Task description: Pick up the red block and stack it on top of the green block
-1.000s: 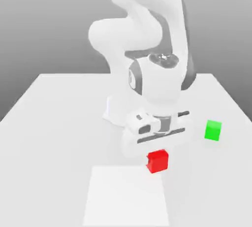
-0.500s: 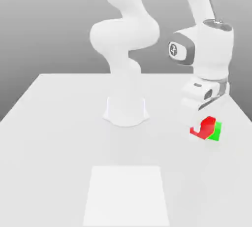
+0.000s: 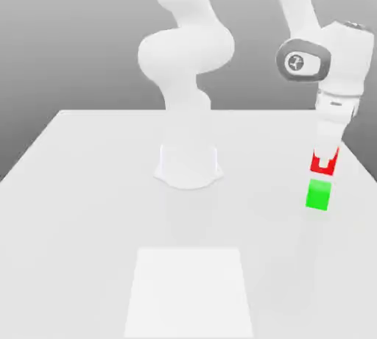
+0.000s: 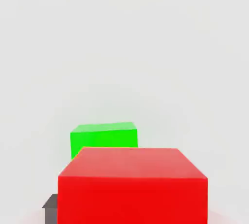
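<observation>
In the exterior view my gripper [image 3: 325,159] hangs at the exterior view's right, pointing down and shut on the red block [image 3: 322,168]. The red block is held a little above the green block [image 3: 319,194], with a small gap between them. The green block rests on the white table [image 3: 88,183]. From the hand view, the red block [image 4: 132,184] is large and close, and the green block [image 4: 103,138] lies beyond it on the table, partly covered by the red one.
The arm's white base [image 3: 188,165] stands at the middle of the table. A paler square patch [image 3: 190,290] marks the table surface toward the front. The table's right edge runs close behind the green block.
The arm has swung from the table's middle to the exterior view's right, carrying the red block. The block went from beside the green block to just above it, and the hand turned upright.
</observation>
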Available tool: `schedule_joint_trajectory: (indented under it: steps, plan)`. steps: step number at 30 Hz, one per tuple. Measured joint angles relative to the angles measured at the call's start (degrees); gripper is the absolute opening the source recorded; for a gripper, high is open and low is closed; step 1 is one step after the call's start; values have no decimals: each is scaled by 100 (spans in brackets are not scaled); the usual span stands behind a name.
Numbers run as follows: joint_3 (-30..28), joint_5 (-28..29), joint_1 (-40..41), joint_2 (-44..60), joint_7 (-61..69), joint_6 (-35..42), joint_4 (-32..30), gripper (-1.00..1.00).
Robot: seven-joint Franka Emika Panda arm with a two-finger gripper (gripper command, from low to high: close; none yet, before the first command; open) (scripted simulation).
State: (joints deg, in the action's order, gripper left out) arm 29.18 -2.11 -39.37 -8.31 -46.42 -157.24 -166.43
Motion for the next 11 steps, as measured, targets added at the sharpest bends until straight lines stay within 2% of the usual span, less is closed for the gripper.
schedule_joint_trajectory:
  steps: [6,10,11]
  plan:
    - [27,923,274,640,-645,-566,25,-100]
    - [43,1027,304,1005,-715,-1015,1,-100]
    - [60,989,291,1058,-687,-1092,-6,100]
